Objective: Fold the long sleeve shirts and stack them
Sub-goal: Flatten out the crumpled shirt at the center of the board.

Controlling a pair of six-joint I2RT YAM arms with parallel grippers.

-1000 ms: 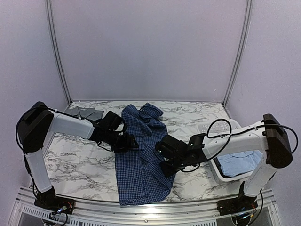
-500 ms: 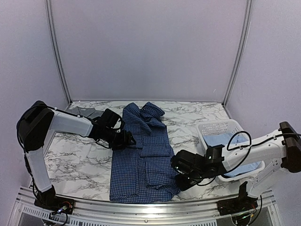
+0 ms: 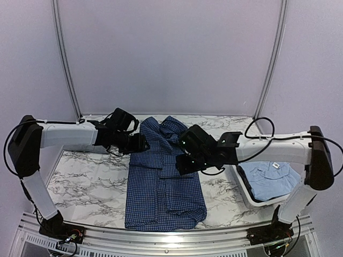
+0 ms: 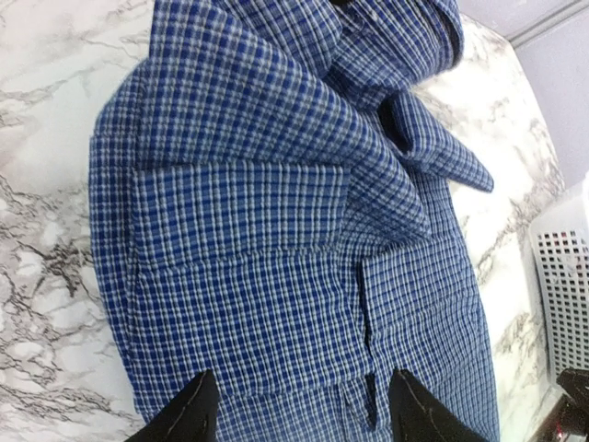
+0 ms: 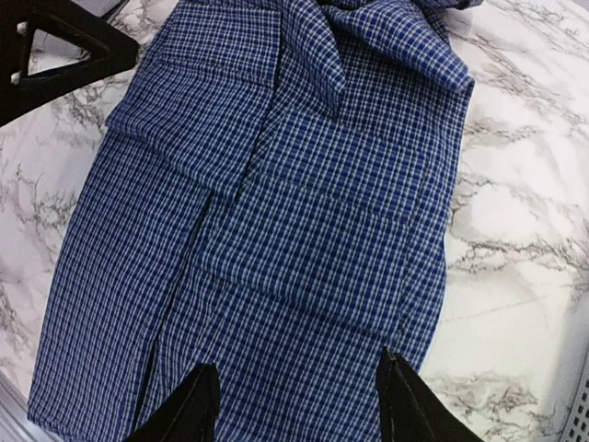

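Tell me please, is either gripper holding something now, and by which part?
Nothing is held. The left gripper and the right gripper both stand open over the dark blue checked shirt, with no cloth pinched between their fingers.

Dark blue checked shirt (image 3: pixel 163 182) lies folded in a long strip, centre frame, collar up; light blue shirt (image 3: pixel 268 179) lies crumpled at right.

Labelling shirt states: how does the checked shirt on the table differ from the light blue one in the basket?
Pattern: the checked shirt is dark blue, finely checked; the light blue shirt is plain.
Place: checked shirt lies on the marble table; light blue shirt sits in the white basket.
Pose: checked shirt is laid long, sides folded in; light blue shirt is partly hidden.
Both look collared.
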